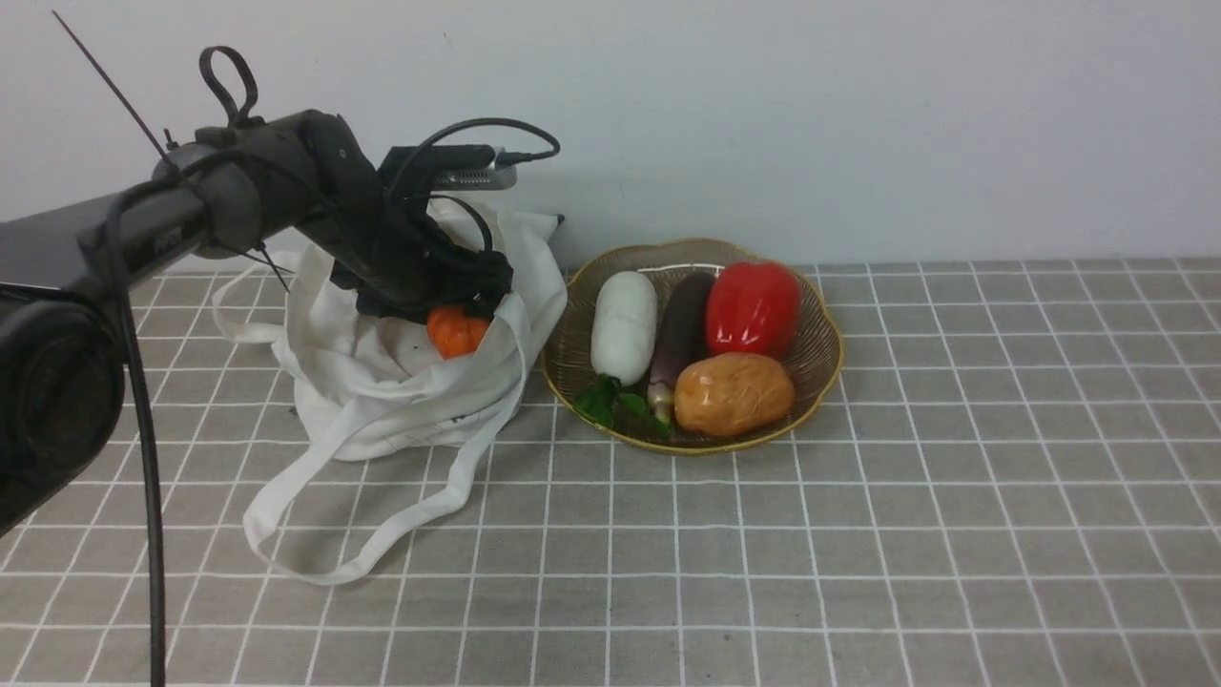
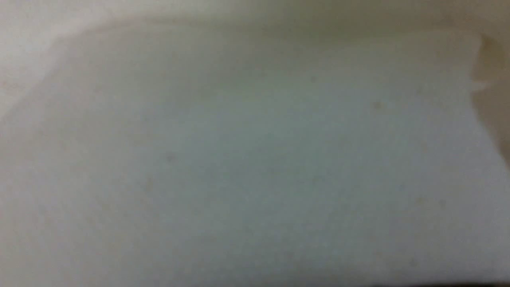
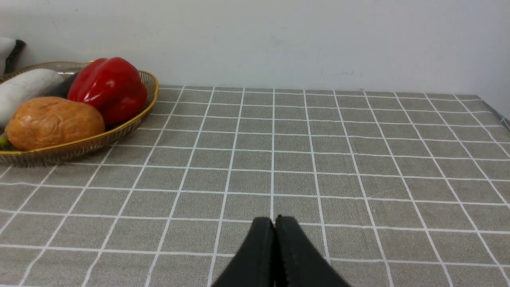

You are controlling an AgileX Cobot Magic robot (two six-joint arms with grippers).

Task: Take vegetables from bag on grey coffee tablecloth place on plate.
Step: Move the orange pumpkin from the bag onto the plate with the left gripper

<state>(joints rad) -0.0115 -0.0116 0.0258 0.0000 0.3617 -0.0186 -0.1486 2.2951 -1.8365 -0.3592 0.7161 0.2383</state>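
- The left arm (image 1: 191, 215), thick and black, comes in from the near left and reaches toward the far side, angling right.
- Its wrist (image 1: 353, 205) bends downward and to the right. A camera (image 1: 472, 174) sits on top, and loose black cables (image 1: 477, 129) loop over it.
- The left gripper (image 1: 456, 303) points down. Its fingers are hidden, so it cannot be told whether they are apart or together.
- The right gripper (image 3: 274, 220), seen from its own wrist, is held low and level and points to the far side. Its two black fingers (image 3: 255, 247) are pressed together.
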